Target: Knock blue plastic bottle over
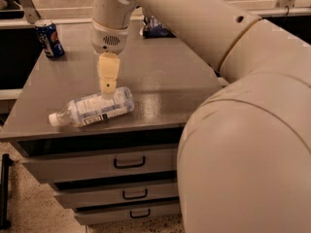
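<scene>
The blue plastic bottle [93, 108] lies on its side near the front edge of the grey cabinet top [160, 76], its white cap pointing left. It is clear with a white-and-blue label. My gripper [107, 85] hangs straight down from the wrist, just above the bottle's right half, its yellowish tip at or just over the bottle's upper side. The big white arm fills the right of the view.
A short blue soda can [49, 39] stands upright at the back left corner of the top. A dark blue snack bag [156, 27] lies at the back, partly behind the arm. Drawers [129, 163] with handles sit below the top.
</scene>
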`<state>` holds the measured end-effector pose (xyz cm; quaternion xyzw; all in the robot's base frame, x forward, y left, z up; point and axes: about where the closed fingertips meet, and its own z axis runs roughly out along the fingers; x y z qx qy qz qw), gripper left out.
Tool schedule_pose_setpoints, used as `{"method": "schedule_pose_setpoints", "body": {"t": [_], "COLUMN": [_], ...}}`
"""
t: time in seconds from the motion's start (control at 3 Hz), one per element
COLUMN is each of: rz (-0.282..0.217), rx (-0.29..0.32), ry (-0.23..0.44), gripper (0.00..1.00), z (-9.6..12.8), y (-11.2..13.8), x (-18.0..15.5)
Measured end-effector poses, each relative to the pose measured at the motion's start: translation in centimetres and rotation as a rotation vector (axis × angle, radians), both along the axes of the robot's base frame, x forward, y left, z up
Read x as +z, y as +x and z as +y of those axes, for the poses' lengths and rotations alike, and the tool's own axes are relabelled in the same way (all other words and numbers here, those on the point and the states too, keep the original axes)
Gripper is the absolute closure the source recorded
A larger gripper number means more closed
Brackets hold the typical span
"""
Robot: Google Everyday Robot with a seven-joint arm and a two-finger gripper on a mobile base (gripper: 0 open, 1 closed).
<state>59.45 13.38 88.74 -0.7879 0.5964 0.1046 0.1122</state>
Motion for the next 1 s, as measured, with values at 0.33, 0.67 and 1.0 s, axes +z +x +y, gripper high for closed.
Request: {"method": "schedule_pose_setpoints", "body": {"t": [0.33,0.67,1.0], "rz": [0.001,0.005,-0.011], "rx": [-0.045,-0.1,-0.156], "ry": [0.117,0.279,0.408], "gripper": [0.0,0.0,0.0], "z": [-4.0,-9.8,-16.3], "y": [1.0,1.9,2.3], "x": [3.3,6.6,9.5]}}
